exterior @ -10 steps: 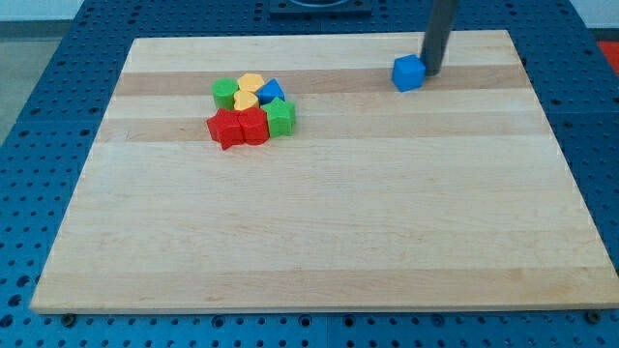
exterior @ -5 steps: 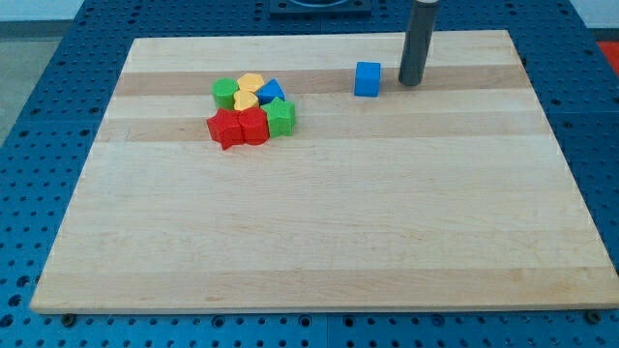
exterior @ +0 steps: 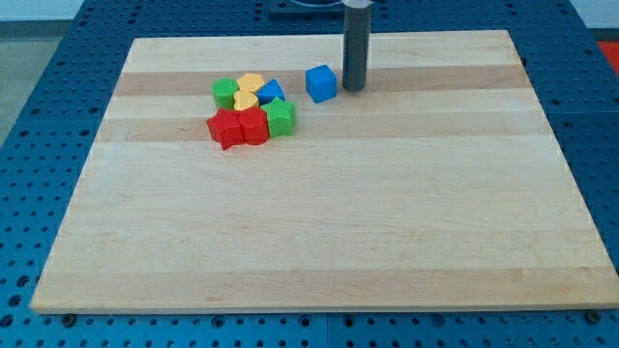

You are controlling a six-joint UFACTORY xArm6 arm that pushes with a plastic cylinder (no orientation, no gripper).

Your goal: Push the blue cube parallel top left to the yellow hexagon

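The blue cube (exterior: 321, 83) lies on the wooden board (exterior: 319, 222) near the view's top, just right of a cluster of blocks. My tip (exterior: 354, 89) stands right next to the cube's right side, about touching it. The yellow hexagon (exterior: 251, 83) sits at the top of the cluster, with a second yellow block (exterior: 245, 100) just below it. The blue cube is to the right of the hexagon, at about the same height in the view.
The cluster also holds a green cylinder-like block (exterior: 224, 93) at its left, a blue triangular block (exterior: 272, 93), a green star-like block (exterior: 280, 116) and two red blocks (exterior: 225, 128) (exterior: 253, 126) at its bottom.
My tip has moved left along the top of the board and pushed the blue cube left, from the right part of the board to just beside the cluster.
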